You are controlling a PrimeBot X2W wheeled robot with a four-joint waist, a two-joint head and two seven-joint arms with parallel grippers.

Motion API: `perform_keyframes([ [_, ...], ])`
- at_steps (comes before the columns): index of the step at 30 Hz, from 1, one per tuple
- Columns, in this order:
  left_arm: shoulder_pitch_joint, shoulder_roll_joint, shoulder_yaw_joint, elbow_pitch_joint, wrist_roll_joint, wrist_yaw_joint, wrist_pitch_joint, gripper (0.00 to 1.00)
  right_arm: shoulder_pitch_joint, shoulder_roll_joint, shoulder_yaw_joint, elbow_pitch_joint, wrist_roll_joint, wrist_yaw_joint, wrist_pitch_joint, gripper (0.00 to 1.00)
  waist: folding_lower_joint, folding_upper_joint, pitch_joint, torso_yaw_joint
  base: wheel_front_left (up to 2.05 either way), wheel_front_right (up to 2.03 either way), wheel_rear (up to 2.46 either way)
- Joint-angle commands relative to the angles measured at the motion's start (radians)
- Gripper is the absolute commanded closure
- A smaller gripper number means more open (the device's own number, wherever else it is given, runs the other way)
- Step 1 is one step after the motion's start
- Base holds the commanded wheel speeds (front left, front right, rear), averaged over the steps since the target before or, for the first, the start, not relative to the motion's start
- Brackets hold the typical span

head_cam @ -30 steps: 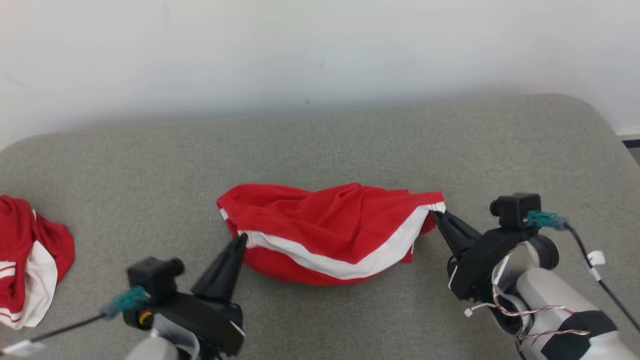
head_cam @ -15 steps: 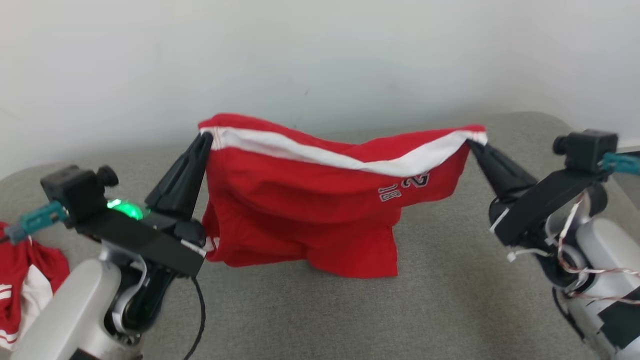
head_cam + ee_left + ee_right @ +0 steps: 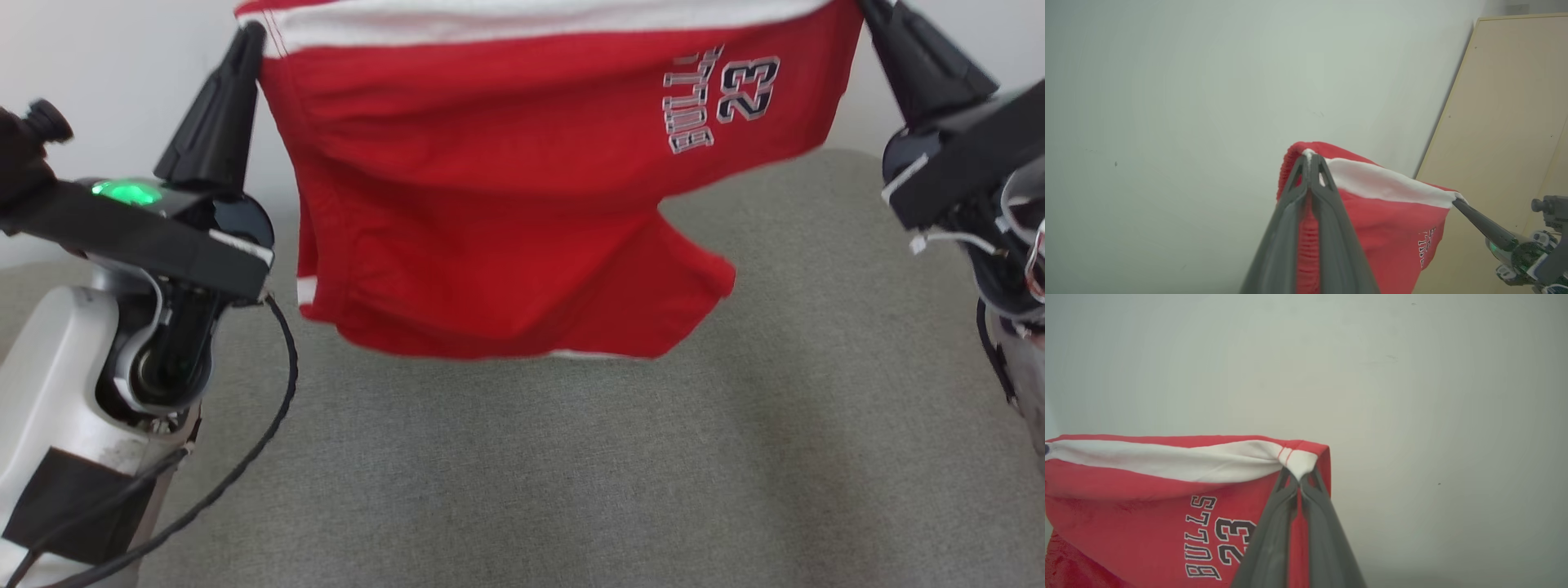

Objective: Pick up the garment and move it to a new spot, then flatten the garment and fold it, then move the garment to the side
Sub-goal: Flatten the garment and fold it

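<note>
The garment is a pair of red shorts with a white band and "BULLS 23" lettering, hanging in the air above the grey cushion. My left gripper is shut on its upper left corner, and my right gripper is shut on its upper right corner. The band is stretched between the two. In the left wrist view the fingers pinch the red and white edge of the shorts. In the right wrist view the fingers clamp the white corner of the shorts.
A pale wall stands behind the cushion. A beige panel shows at the right of the left wrist view. A black cable hangs from my left arm over the cushion's left side.
Both grippers have lifted the shorts off the cushion and pulled them taut and spread. The camera has tilted, so the second red garment at the left has left the picture.
</note>
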Motion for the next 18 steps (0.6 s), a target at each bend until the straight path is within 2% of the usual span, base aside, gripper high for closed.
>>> perform_keyframes([
  [1,-0.012,-0.007,0.007,0.007,-0.011,0.005,-0.008,1.0,-0.015,0.01,-0.009,-0.001,-0.014,-0.002,0.0,1.0,0.0,0.0,0.012,-0.01,0.0,0.0,0.0],
  [9,-0.062,-0.057,0.027,0.059,-0.045,0.021,-0.021,1.0,-0.117,0.111,-0.046,0.067,-0.07,-0.002,0.021,1.0,0.0,0.0,0.073,-0.026,0.0,0.0,0.0],
  [18,-0.187,-0.102,0.066,0.097,-0.081,0.05,-0.029,1.0,-0.246,0.149,-0.037,0.155,-0.125,-0.002,0.047,1.0,0.0,0.0,0.262,-0.035,0.0,0.0,0.0],
])
